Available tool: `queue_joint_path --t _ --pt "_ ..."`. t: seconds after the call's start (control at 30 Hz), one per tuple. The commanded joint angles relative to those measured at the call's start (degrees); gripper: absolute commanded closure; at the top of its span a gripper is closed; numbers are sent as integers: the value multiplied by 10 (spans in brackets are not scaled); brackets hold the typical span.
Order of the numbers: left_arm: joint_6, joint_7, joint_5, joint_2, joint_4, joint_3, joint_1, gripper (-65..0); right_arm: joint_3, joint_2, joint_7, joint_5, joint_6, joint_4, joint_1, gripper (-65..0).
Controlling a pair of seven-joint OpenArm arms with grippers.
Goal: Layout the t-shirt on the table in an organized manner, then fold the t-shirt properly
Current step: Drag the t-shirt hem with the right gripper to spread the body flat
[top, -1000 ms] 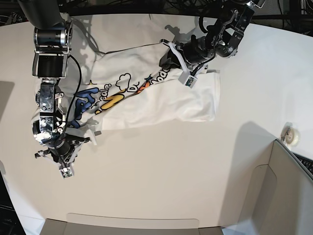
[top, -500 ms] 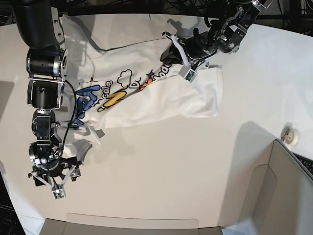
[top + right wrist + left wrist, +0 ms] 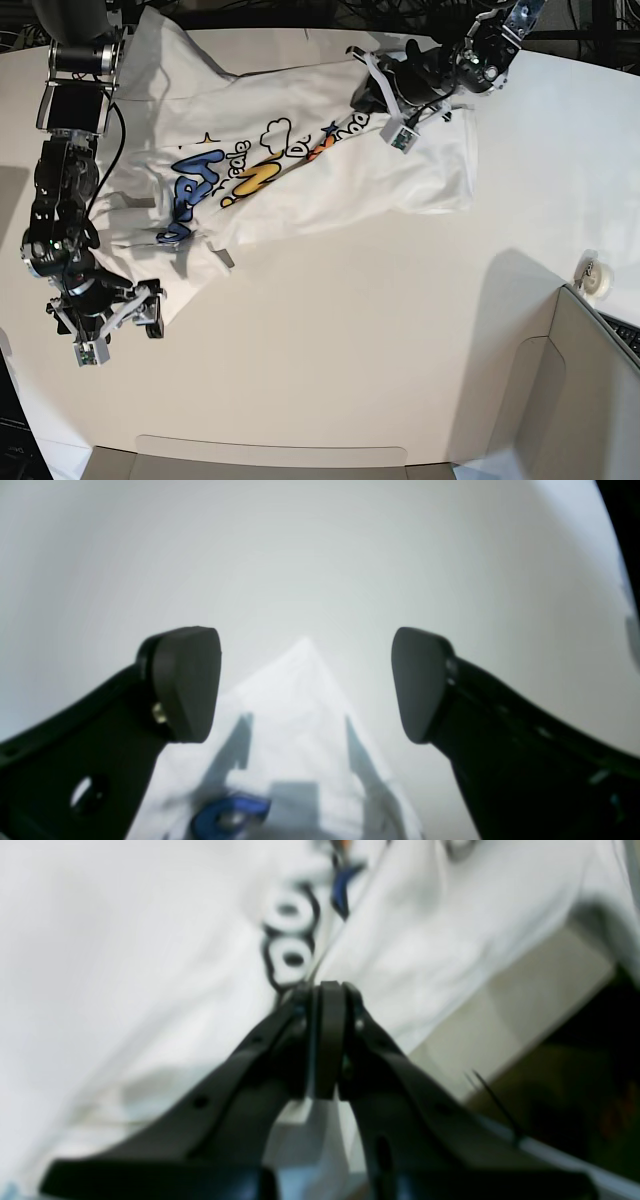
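Base view: the t-shirt (image 3: 300, 170) lies spread across the far half of the table (image 3: 400, 360), print side up, rumpled along its near edge. Right arm runs down the view's left side, upper links over the shirt's far corner, forearm angled toward the near edge. Right gripper (image 3: 105, 322) sits high over the tabletop at the shirt's near-left corner, fingers spread apart, nothing between them. Left arm reaches in from the far right, wrist bent down onto the shirt's upper edge. Left gripper (image 3: 372, 88) is pinched on a raised fold of fabric there, beside the end of the printed lettering. A small white round object (image 3: 597, 276) rests near the grey-beige box panel (image 3: 590, 400) at the right.

Left wrist view: left gripper (image 3: 327, 995) with both fingers pressed together at the tips, a thin ridge of white cloth caught between them. T-shirt (image 3: 150, 940) fills most of the view, blurred; black-outlined round letters (image 3: 290, 945) sit just beyond the fingertips. Table edge (image 3: 525, 1005) shows at right, dark beyond it.

Right wrist view: right gripper (image 3: 305, 685) wide apart, both pads clearly separated, empty. Below and between them a pointed corner of the t-shirt (image 3: 300, 720) lies on the table (image 3: 320, 555); a bit of blue print (image 3: 230, 815) shows at the bottom. Pads do not touch the cloth.
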Motion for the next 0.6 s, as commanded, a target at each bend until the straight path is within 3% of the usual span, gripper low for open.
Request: queue_joint_path --t 0.0,0.2,0.33,0.43,0.57 --pt "-2 -8 -5 -2 14 -9 -6 -15 11 7 -8 23 2 31 -11 -522" --pt "-2 -6 -5 10 14 -30 -24 -15 24 3 -115 57 2 185 -128 -522" --pt "-2 -3 -6 10 15 -29 -24 -21 22 -12 -125 83 2 206 -196 -522" --pt "-2 29 -6 10 20 -29 -24 -92 14 -14 -127 102 2 205 -234 -522" --pt "-2 56 -6 10 47 -29 -24 -250 -1 -9 -127 103 2 205 -258 -524"
